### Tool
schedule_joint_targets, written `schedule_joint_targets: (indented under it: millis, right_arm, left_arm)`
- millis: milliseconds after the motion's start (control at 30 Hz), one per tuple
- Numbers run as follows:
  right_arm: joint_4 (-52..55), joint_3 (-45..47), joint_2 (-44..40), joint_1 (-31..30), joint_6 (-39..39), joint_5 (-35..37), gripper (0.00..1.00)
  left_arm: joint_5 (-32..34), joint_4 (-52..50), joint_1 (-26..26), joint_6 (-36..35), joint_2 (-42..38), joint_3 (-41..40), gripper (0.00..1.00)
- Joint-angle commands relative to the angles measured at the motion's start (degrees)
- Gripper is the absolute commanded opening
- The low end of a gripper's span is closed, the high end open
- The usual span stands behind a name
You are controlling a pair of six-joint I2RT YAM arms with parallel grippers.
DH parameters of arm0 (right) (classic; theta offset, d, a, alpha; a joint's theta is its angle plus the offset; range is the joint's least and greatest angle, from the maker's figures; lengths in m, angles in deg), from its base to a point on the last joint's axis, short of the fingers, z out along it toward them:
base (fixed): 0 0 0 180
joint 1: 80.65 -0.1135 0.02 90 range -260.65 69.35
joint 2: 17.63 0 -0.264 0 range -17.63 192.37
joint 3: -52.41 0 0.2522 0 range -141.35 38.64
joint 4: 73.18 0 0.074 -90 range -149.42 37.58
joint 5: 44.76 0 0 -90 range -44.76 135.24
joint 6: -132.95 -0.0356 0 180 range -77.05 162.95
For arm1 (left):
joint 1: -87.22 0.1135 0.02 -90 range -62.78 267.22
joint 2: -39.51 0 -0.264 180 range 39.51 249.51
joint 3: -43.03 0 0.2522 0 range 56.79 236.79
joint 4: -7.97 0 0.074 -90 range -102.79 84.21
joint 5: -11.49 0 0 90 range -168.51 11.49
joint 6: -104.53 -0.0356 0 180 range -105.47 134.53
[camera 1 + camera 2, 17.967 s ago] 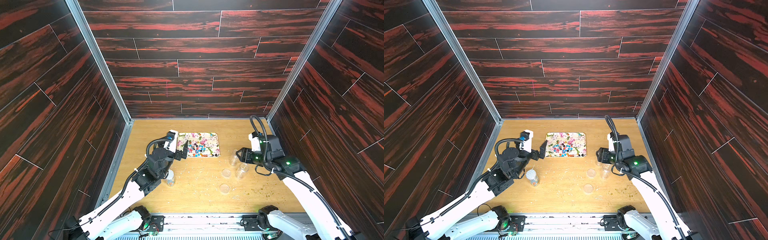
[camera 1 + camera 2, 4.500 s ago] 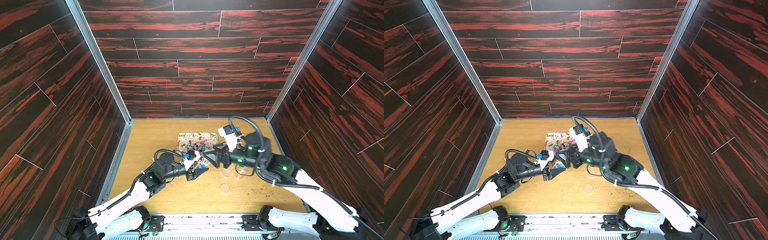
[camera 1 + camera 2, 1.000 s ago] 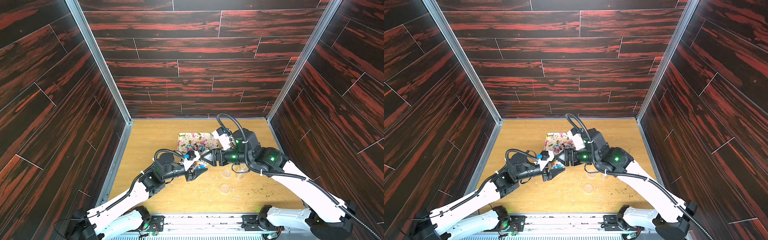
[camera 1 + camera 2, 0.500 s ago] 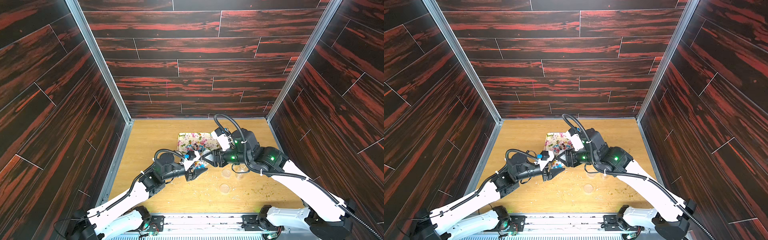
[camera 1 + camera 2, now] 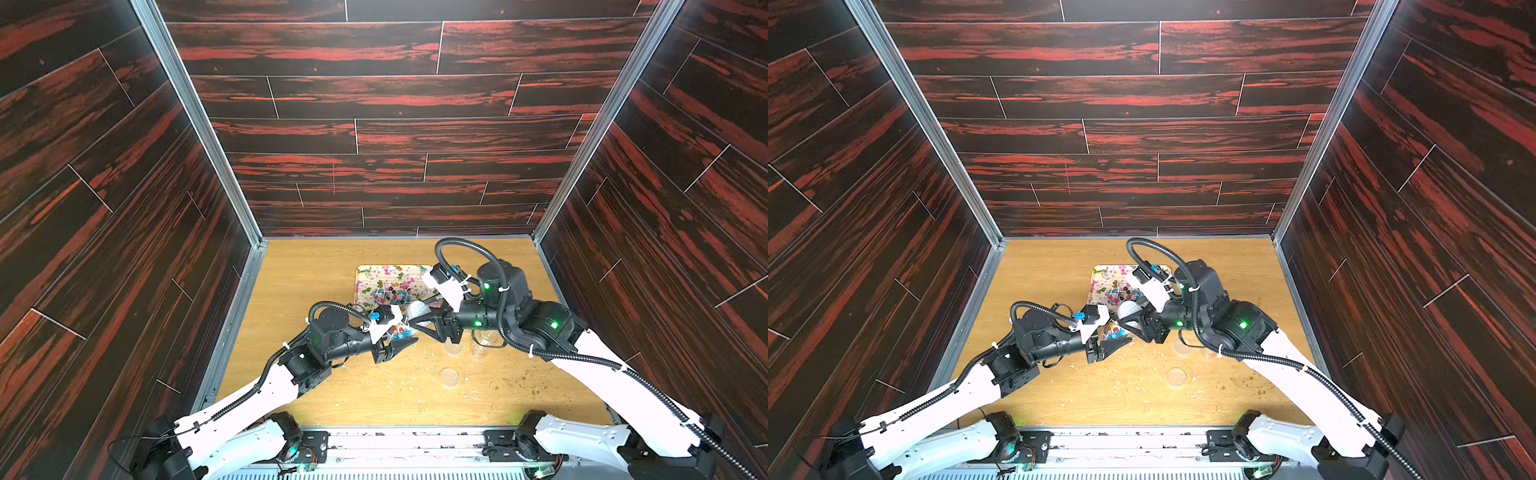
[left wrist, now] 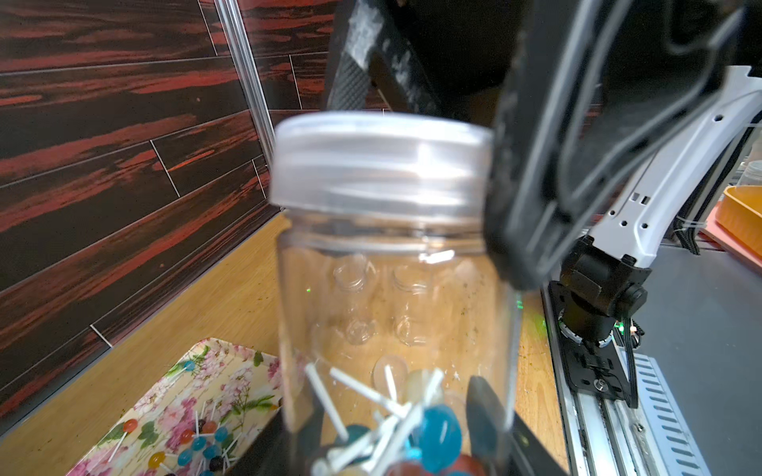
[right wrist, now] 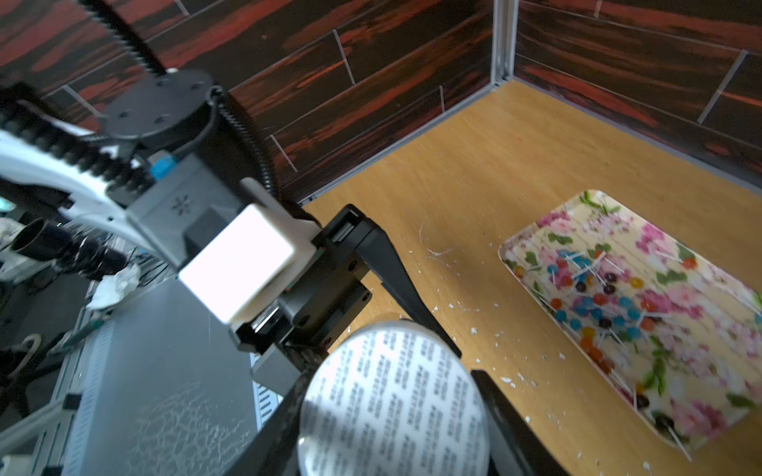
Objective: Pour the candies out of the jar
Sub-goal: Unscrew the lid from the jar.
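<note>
Jar [image 6: 391,288] of candies [image 6: 437,428], base clamped in left gripper [image 5: 400,337], right gripper [image 5: 417,316] closed on lid [image 7: 391,395].

Top views: high at the front, angled down over the whole table [image 5: 316,270].
Left wrist: close behind the jar [image 6: 391,288].
Right wrist: close above the lid [image 7: 396,404]; all share the tray [image 7: 593,210].

- Light wooden table [image 5: 316,274]
- Flowered tray [image 5: 368,277] lies toward its back
- Two clear small jars [image 5: 452,348] stand upright right of centre
- A clear round lid [image 5: 449,377] lies flat near them
- Pale crumbs [image 5: 419,358] are scattered about
</note>
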Motion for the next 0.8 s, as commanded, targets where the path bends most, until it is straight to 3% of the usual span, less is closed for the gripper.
schedule_joint_targets:
  millis: [0,167,367,400,567,767]
  right_arm:
    - [0.1,0.5,-1.5,3.4,11.4,-3.6,0.54]
    - [0.5,0.4,-0.7,4.9,13.7,-4.8,0.65]
    - [2.2,-1.1,-0.3,4.9,10.1,-6.0,0.89]
    - [2.7,-1.4,-0.4,4.9,8.9,-6.0,0.98]
    - [3.2,-1.5,-1.8,4.8,-0.8,-5.6,0.99]
    - [-1.7,0.8,-5.7,3.5,-17.2,1.7,0.99]
  left_arm:
    - [-1.1,-0.4,0.7,2.7,-1.3,0.6,0.54]
    - [-1.1,-0.3,0.7,2.7,-1.1,0.7,0.54]
    - [-1.0,-0.1,0.7,2.8,-0.9,0.7,0.54]
    - [-1.0,0.0,0.7,2.9,-0.9,0.7,0.54]
    - [-0.9,-0.1,0.7,2.8,-0.8,0.8,0.54]
    - [-0.5,-0.8,0.7,2.2,-1.2,0.8,0.54]
